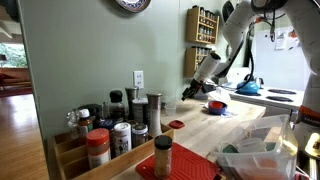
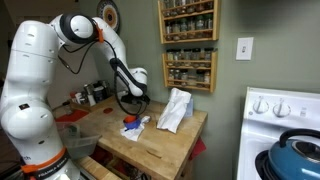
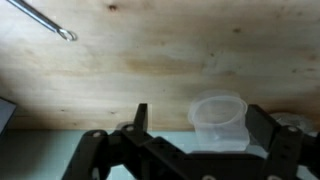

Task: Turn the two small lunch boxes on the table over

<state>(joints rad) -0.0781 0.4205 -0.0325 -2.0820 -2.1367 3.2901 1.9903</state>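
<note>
The end effector [image 3: 200,115] is spread wide and holds nothing. Neither finger touches anything. It hangs low over the pale wood bench [image 3: 150,60]. A small clear plastic lunch box [image 3: 218,118] stands on the bench inside the gap between the two fingers, closer to the finger at the right side of the wrist view. The box looks about as wide as it is long, so I see no clear long axis. In an exterior view the end effector [image 2: 133,101] is above some blue and red pieces [image 2: 131,124], near a white bag [image 2: 175,110]. The second lunch box I cannot pick out. I think the end effector should shift a little toward the box to centre it, and then close.
</note>
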